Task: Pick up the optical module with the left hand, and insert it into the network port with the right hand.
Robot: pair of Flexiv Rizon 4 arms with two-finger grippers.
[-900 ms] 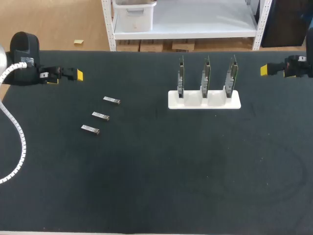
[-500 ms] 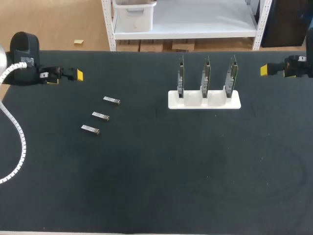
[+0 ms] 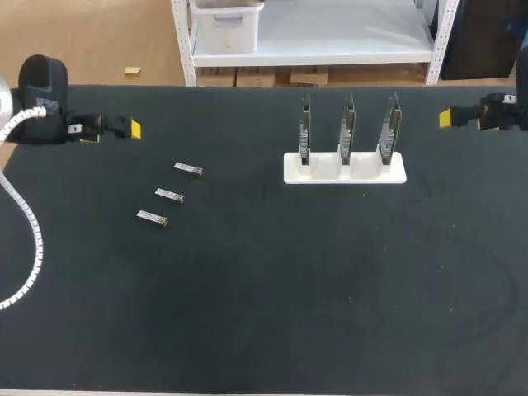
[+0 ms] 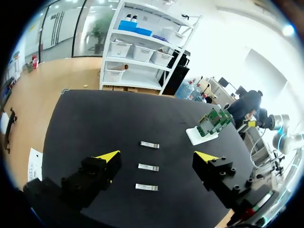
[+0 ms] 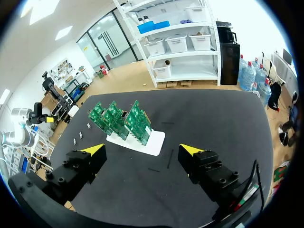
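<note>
Black table [image 3: 247, 330] carries three modules [image 3: 169, 195] on its left half, lying flat in a slanted row, apart from one another; well to their right stands a white rack [image 3: 345, 175] with three green boards [image 3: 347, 124] upright in its slots. Left gripper [image 4: 158, 156] hangs over the far left edge, fingers spread wide and holding nothing — the modules lie ahead of it; right gripper [image 5: 142, 149] hangs at the far right edge, fingers likewise spread and empty, the rack ahead.
</note>
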